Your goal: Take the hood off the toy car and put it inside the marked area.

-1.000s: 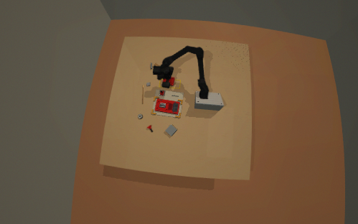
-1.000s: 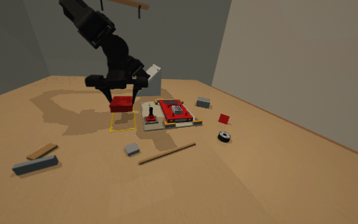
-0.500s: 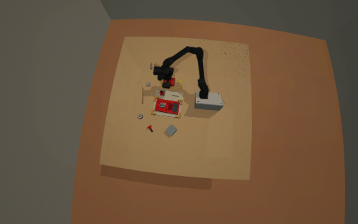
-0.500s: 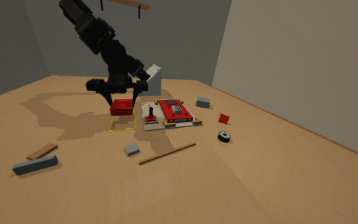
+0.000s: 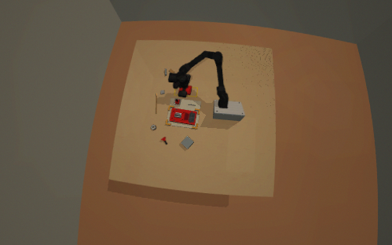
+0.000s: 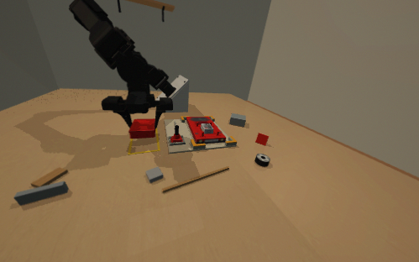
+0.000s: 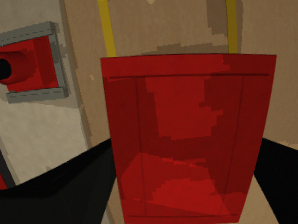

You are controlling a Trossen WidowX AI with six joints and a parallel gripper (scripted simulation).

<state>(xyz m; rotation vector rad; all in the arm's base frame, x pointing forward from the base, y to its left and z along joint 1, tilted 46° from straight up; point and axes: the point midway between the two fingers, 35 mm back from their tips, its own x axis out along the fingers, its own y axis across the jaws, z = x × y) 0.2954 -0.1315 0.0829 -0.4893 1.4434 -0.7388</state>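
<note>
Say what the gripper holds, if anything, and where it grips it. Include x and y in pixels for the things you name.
The red hood (image 5: pixel 186 89) (image 6: pixel 143 128) (image 7: pixel 185 115), gripped by its two opposite side edges, between the gripper's (image 6: pixel 143 125) fingers.

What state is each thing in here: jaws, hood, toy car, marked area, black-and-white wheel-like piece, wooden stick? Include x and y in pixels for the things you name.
Jaws: shut on the hood, pointing down.
Hood (image 5: pixel 186 89) (image 6: pixel 143 128) (image 7: pixel 185 140): off the car, held above the table.
Toy car (image 5: pixel 183 117) (image 6: pixel 212 135): hoodless, engine block exposed.
Marked area (image 6: pixel 144 153): hood not yet set down in it.
Wheel-like piece (image 5: pixel 153 126) (image 6: pixel 262 159): lying flat.
Wooden stick (image 5: pixel 156 104) (image 6: pixel 196 180): lying flat.

Black arm bent at the elbow, hand (image 5: pixel 185 90) (image 6: pixel 143 126) (image 7: pixel 182 143) pointing down, both fingers apart, gripping.
</note>
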